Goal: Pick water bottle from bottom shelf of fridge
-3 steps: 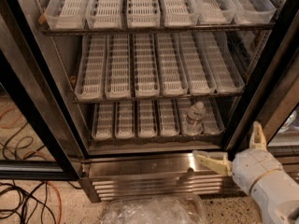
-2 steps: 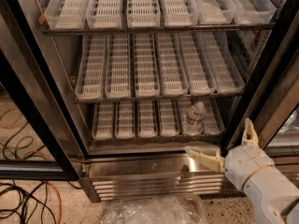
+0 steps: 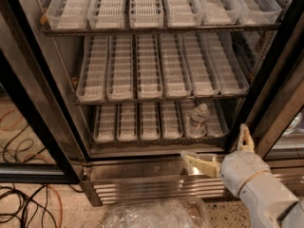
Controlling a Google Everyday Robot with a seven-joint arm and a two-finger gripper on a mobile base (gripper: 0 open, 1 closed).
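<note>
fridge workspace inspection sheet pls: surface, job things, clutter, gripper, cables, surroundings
surface: bottom shelf, white lane trays, holds one bottle
job's things: water bottle upright, second lane from right; fridge open
clutter: crumpled clear plastic on floor below the grille
grippers: gripper open, in front of fridge base, below and right of bottle, not touching it
cables: black and orange cables on floor, left
surroundings: speckled floor

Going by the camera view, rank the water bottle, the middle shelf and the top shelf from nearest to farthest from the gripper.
The gripper is open, low on the right before the fridge base.
1. The water bottle, on the bottom shelf, just above the gripper.
2. The middle shelf, one level higher.
3. The top shelf, highest.
</note>
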